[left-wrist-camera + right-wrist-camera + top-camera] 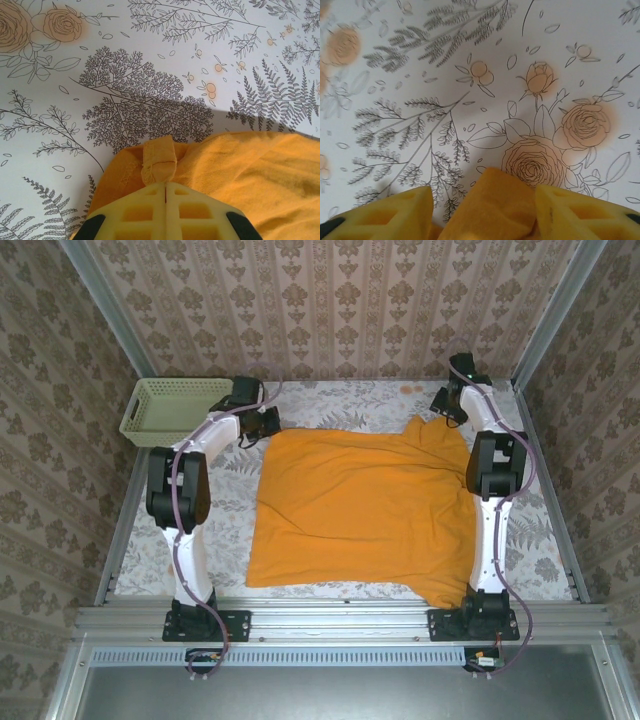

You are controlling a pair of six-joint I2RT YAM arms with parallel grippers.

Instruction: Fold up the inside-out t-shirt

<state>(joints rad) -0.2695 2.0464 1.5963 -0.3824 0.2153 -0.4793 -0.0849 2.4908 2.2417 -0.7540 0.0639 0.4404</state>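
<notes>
One t-shirt (pixel 360 510) corner — left pincer (pixel 165 184) pinching.

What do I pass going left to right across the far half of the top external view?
Pale green plastic mesh basket → left gripper, jaws shut → soft orange-yellow cotton t-shirt, one far corner pinched in those jaws → right gripper, jaws open around the t-shirt's other far corner.

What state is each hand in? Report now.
Left hand: closed, pinching a fold of the t-shirt.
Right hand: open around a t-shirt corner, not clamped.
</notes>
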